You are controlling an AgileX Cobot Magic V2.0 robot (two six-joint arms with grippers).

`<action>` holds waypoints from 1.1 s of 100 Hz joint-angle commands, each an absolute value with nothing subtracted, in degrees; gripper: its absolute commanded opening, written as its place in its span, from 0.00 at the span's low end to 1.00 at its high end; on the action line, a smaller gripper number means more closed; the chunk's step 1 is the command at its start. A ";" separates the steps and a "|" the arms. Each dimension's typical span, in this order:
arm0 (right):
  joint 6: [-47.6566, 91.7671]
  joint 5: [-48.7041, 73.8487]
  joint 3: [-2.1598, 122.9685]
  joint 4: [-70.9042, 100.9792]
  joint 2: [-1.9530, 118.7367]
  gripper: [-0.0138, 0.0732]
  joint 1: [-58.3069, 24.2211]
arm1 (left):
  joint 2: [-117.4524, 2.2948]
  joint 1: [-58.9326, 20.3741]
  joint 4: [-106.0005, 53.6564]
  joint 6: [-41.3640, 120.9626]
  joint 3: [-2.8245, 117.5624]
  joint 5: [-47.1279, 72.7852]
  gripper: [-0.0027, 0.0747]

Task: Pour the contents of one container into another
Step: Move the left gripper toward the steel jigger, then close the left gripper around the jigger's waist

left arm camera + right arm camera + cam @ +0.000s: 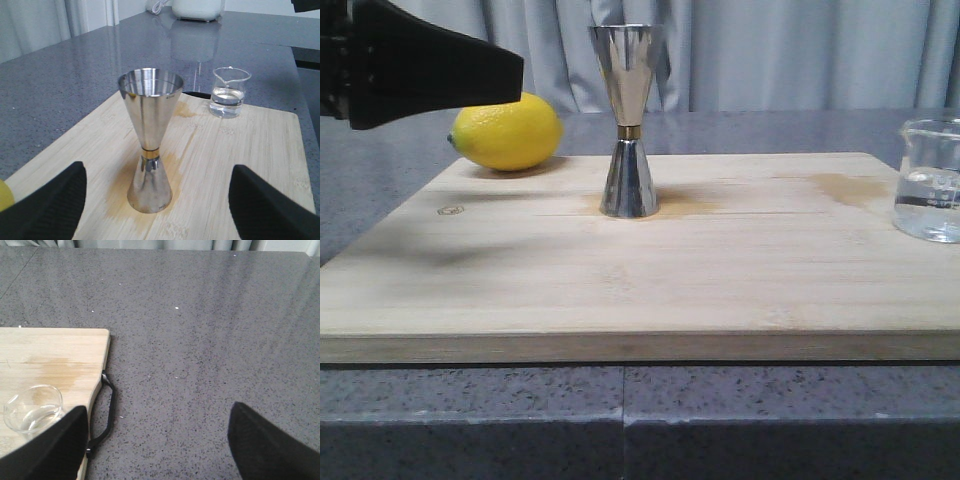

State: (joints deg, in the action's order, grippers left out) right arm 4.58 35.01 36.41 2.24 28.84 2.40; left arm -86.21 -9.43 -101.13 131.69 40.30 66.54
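A steel hourglass jigger [628, 130] stands upright in the middle of the wooden board [520, 280], its upper cup looking empty in the left wrist view. My left gripper [157, 200] is open, and the jigger [150, 145] stands ahead, in line with the gap between its jaws. One of its black fingers [440, 65] hangs high at the left, above the board. A glass beaker [930, 180] with clear liquid stands at the board's right end. My right gripper [157, 440] is open over the grey counter, off the board's right edge. The beaker [32, 407] is beside one finger.
A yellow lemon [508, 132] lies at the board's back left. Damp stains [850, 188] mark the board near the beaker and around the jigger's base. A black strap handle [107, 410] hangs off the board's right end. A white appliance [197, 7] stands far back on the counter.
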 commanded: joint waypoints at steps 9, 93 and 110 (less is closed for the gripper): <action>4.93 31.01 38.50 2.05 29.58 0.76 2.61 | -88.74 -11.24 -106.09 132.69 41.46 72.69 0.72; 4.93 31.14 38.50 1.94 29.58 0.76 2.61 | -99.58 -20.05 -106.09 133.62 53.14 72.69 0.72; 4.93 31.14 38.50 1.94 29.58 0.76 2.61 | -99.66 -20.58 -106.09 133.62 55.03 72.44 0.72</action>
State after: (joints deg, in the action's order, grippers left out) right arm 4.58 35.13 36.41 2.24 28.84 2.40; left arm -101.68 -20.02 -101.65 133.49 52.95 66.14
